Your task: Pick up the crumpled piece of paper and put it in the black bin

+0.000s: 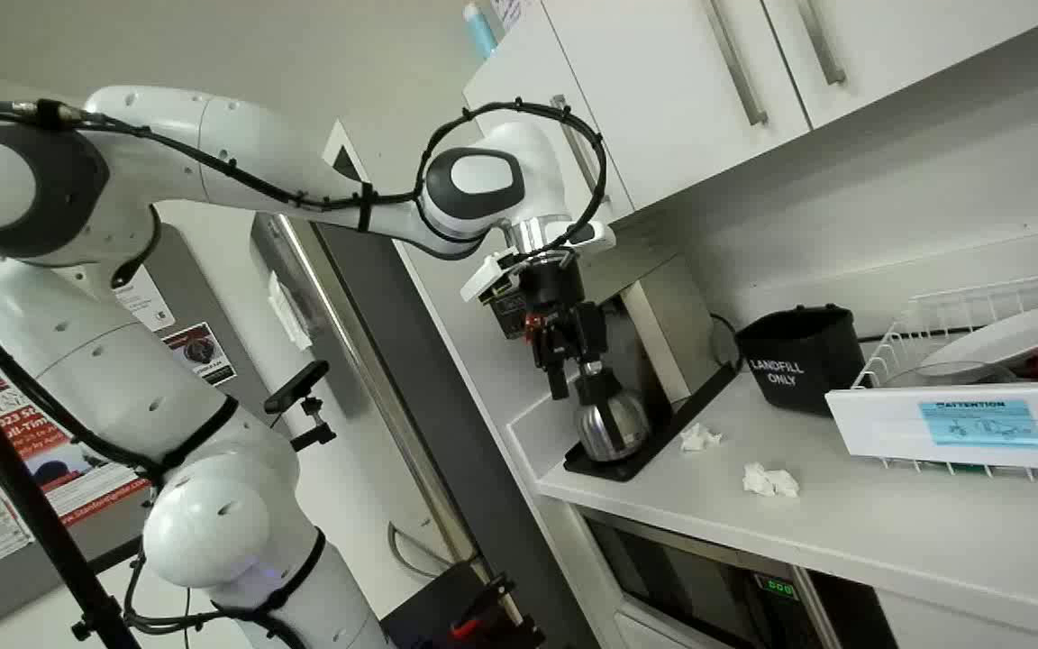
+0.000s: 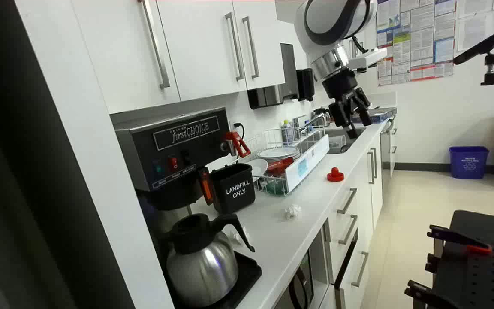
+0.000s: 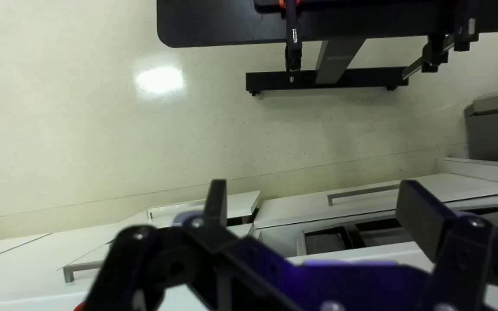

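Note:
Two white crumpled pieces of paper lie on the counter. The nearer piece (image 1: 769, 480) also shows in an exterior view (image 2: 293, 211). The second piece (image 1: 700, 438) lies close to the coffee machine's tray and is partly hidden behind the jug handle in an exterior view (image 2: 239, 237). The black bin (image 1: 803, 359), marked "LANDFILL ONLY", stands upright at the back of the counter; it also shows in an exterior view (image 2: 233, 189). My gripper (image 2: 359, 125) is open and empty, high above the counter's front side, apart from paper and bin. In the wrist view its fingers (image 3: 314, 185) are wide apart.
A coffee machine (image 2: 178, 146) with a steel jug (image 2: 204, 268) stands beside the bin. A white dish rack (image 1: 933, 424) with plates is on the bin's far side. A red knobbed object (image 2: 335, 175) sits near the counter edge. Cabinets (image 1: 663, 90) hang above.

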{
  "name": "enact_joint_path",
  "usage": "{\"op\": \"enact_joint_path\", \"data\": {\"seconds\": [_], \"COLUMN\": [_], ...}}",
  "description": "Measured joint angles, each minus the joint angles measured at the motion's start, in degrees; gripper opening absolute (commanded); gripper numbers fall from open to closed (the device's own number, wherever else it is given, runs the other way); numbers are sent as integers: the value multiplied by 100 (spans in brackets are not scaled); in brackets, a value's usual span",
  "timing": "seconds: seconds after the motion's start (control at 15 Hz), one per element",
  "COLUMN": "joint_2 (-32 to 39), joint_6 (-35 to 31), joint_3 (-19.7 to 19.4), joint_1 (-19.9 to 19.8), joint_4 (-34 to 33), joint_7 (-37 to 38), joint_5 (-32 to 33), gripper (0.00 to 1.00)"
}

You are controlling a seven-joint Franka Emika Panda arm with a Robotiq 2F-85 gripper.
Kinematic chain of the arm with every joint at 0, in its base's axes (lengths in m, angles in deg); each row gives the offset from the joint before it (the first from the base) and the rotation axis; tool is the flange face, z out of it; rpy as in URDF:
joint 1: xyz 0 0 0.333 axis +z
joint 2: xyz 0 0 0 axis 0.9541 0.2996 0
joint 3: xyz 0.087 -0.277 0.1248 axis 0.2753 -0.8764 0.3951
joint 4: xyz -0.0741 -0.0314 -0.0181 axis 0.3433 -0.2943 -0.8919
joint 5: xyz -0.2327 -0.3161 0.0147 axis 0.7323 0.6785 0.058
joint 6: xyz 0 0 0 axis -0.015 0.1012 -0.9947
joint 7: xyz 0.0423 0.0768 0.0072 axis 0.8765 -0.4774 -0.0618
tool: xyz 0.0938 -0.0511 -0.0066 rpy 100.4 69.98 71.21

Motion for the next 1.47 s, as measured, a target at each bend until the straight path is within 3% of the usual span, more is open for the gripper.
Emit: {"op": "enact_joint_path", "data": {"seconds": [0.47, 0.8, 1.13, 1.47], "joint_2": [5, 225, 1079, 1224], "joint_6": [-32, -1112, -2041, -2047], "joint_3": [-7, -147, -194, -188], "joint_1": [11, 170, 368, 367], "joint_4": [-2, -99, -595, -677], "joint_7": [-56, -1400, -3122, -3164], "joint_5": [-19, -462, -1169, -1212], "gripper": [100, 100, 100, 100]}}
